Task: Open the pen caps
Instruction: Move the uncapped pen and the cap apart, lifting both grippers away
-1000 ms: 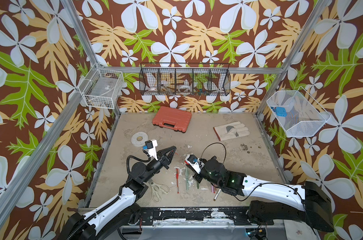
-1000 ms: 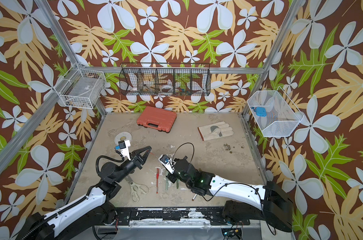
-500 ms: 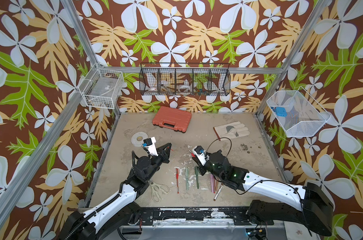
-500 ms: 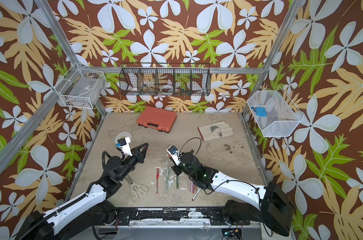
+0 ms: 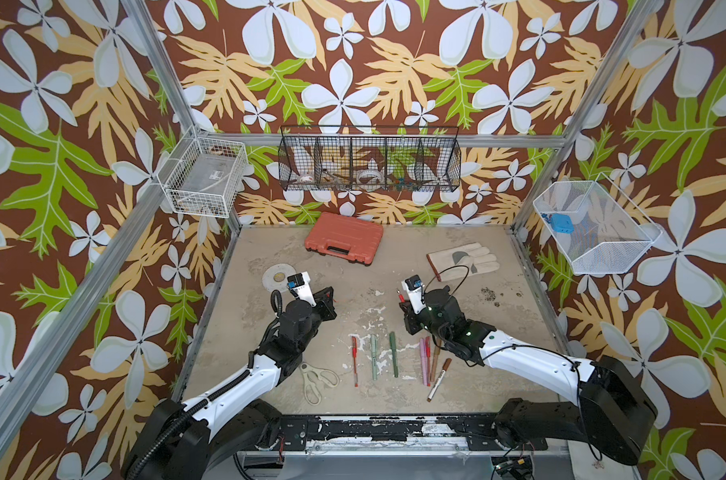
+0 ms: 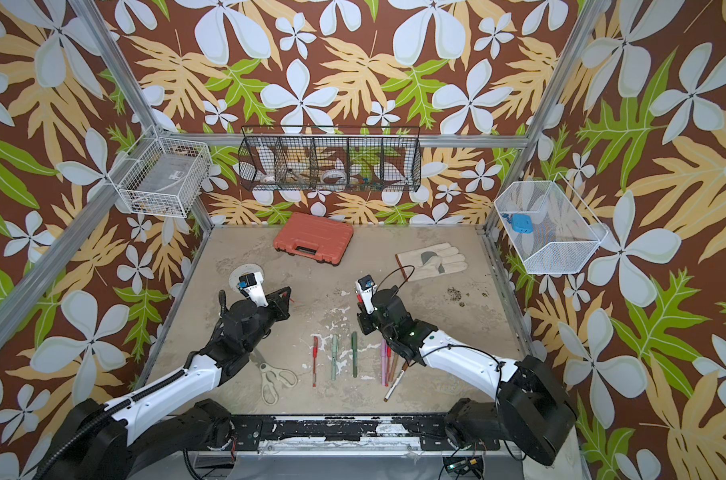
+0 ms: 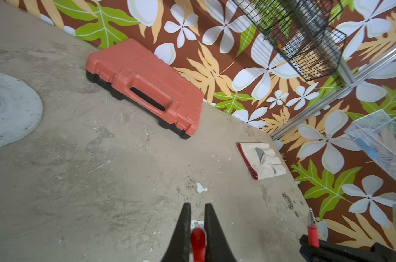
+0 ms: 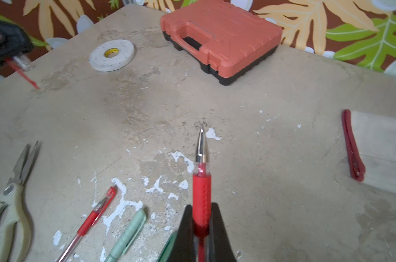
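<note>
Pen caps [image 5: 392,338]: on the pens [image 5: 394,361] lying in a row on the table [image 5: 394,266], near its front edge, between my arms.
Right gripper [image 8: 201,208]: clenched on the red pen [image 8: 201,188], bare tip out.
Left gripper [image 7: 195,206]: clamped on the red cap [image 7: 197,238], raised, well apart from that pen.

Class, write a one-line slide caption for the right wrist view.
Right gripper shut on an uncapped red pen, metal tip bare, over a table with scissors, tape roll and orange case.
</note>
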Action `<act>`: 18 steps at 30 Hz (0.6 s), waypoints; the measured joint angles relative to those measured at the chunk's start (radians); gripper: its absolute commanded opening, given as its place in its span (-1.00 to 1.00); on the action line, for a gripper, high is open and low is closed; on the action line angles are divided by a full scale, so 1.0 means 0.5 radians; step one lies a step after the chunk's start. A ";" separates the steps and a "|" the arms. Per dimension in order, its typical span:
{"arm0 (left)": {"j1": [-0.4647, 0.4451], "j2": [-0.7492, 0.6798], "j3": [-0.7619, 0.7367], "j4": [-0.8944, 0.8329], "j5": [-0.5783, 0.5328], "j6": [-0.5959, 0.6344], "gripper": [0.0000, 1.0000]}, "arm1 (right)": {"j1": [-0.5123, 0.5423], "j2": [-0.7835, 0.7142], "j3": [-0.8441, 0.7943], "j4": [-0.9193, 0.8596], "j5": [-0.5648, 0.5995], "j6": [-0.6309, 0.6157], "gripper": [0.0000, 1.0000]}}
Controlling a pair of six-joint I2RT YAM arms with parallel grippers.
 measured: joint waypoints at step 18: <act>0.272 0.672 0.189 0.001 0.279 0.014 -1.00 | -0.272 0.860 0.874 -0.258 -0.038 0.139 -1.00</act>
